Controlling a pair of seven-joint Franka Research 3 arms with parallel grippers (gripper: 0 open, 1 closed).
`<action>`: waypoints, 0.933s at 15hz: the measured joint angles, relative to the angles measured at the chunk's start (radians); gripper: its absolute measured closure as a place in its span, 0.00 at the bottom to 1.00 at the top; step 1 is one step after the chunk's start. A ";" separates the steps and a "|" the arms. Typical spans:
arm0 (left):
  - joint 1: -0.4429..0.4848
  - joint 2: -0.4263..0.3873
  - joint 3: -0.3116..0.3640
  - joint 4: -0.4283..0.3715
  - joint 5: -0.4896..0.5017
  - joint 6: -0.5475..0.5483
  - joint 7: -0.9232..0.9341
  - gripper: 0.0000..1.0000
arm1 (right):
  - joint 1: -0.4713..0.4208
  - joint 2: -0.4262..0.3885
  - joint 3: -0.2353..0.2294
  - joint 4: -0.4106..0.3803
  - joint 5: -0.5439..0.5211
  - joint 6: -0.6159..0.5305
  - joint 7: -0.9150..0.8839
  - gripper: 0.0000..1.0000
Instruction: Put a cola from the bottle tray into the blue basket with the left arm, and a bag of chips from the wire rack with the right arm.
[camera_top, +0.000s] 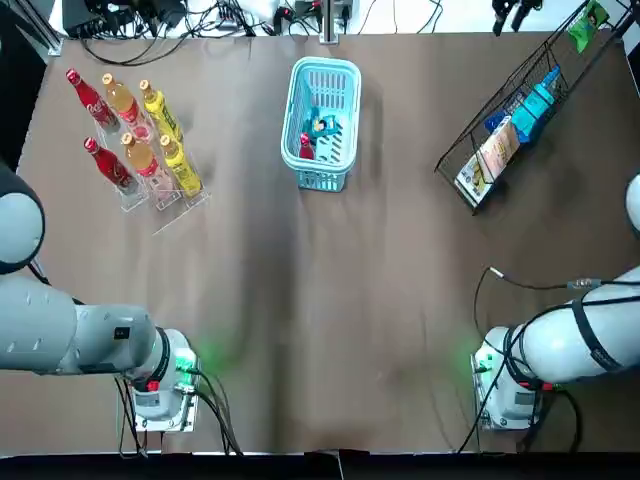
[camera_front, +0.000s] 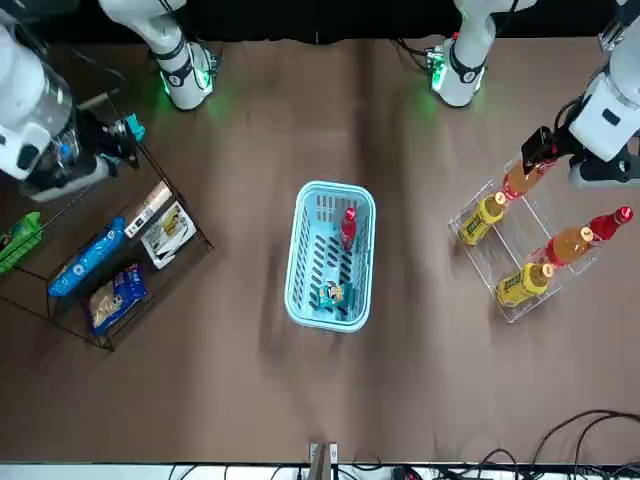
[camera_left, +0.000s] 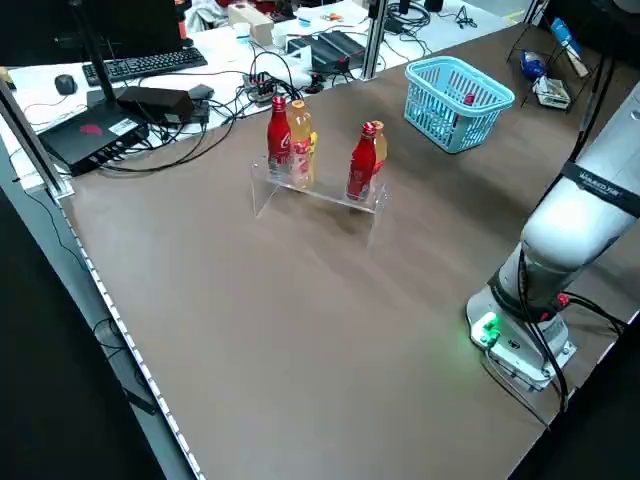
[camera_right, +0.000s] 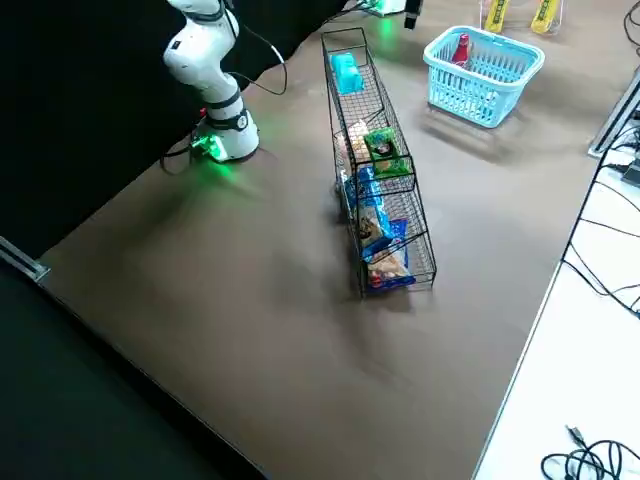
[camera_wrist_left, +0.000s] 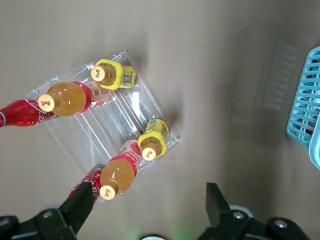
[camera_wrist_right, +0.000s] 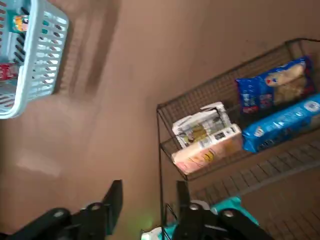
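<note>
The blue basket (camera_top: 322, 178) stands mid-table and holds a red cola bottle (camera_top: 306, 147) and a small blue chip bag (camera_top: 322, 127). The clear bottle tray (camera_top: 172, 207) at the far left carries two more colas (camera_top: 108, 163), plus orange and yellow bottles. My left gripper (camera_wrist_left: 147, 205) hangs open and empty above that tray, also seen from the front (camera_front: 537, 150). The wire rack (camera_top: 452, 158) at the far right holds several bags (camera_wrist_right: 205, 140). My right gripper (camera_wrist_right: 147, 200) hovers open beside the rack's near end, nothing between its fingers.
Both arm bases (camera_top: 165, 395) sit at the table's near edge with green lights on. Cables, a keyboard and other equipment lie beyond the far edge. Bare brown tabletop stretches between the basket, tray and rack.
</note>
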 joint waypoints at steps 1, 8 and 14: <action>0.000 -0.004 -0.001 0.000 0.000 0.000 -0.002 0.00 | -0.008 -0.023 0.000 -0.027 -0.010 0.014 0.000 0.46; -0.001 -0.007 -0.002 0.011 0.000 0.013 -0.002 0.00 | -0.080 -0.154 -0.002 -0.234 -0.016 0.144 -0.006 0.36; -0.001 -0.008 -0.002 0.016 0.000 0.012 -0.002 0.00 | -0.081 -0.158 0.000 -0.238 -0.026 0.155 -0.006 0.00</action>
